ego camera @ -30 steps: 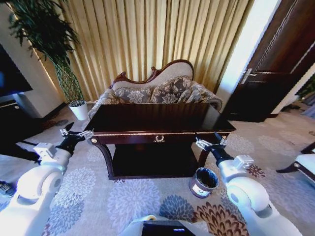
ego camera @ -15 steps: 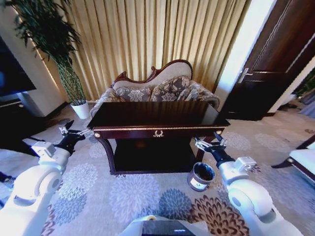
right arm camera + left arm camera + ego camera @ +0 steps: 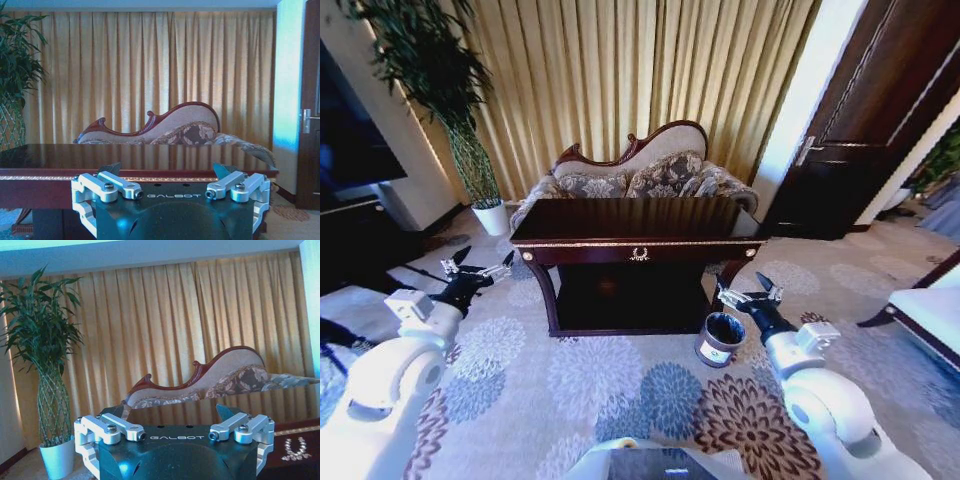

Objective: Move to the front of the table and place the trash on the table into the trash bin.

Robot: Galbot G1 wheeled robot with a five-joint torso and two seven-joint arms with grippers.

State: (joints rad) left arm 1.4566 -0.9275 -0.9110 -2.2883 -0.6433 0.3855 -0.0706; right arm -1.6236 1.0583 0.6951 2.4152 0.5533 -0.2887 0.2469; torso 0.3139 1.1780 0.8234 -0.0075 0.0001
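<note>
Head view, table [image 3: 635,218] and trash bin [image 3: 721,338] now farther off, both hands [image 3: 477,269] [image 3: 748,295] spread wide

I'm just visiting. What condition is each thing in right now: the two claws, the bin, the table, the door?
left gripper: open, empty, held in the air short of the table's left corner.
right gripper: open, empty, held in the air short of the table's right end.
trash bin: upright on the carpet, dark liner in it.
table: glossy top, no litter visible on it.
door: shut.
</note>
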